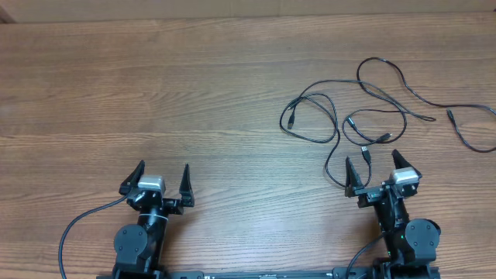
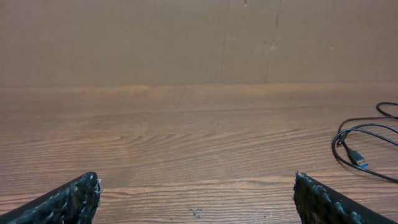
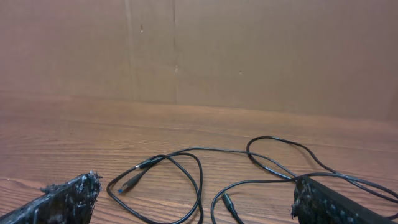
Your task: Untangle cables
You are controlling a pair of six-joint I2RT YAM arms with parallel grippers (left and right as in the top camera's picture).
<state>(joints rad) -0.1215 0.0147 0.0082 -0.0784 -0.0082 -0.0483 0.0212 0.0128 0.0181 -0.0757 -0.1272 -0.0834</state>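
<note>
One wooden table [image 1: 155, 93]. Left gripper [image 1: 163, 166] and right gripper [image 1: 372, 157] both have jaws spread wide, holding nothing. Cables [image 1: 338, 128] sprawl loose just ahead of right gripper, one plug near its fingertips, and lie well off to the right of left gripper.

Thin black cables [image 1: 380, 111] lie slack on the right half of the desk [image 1: 155, 93], flat in loose, overlapping loops rather than a tight knot. Small plugs [image 1: 291, 122] tip their ends. One strand [image 1: 450, 116] lies apart near the desk's right edge.
</note>
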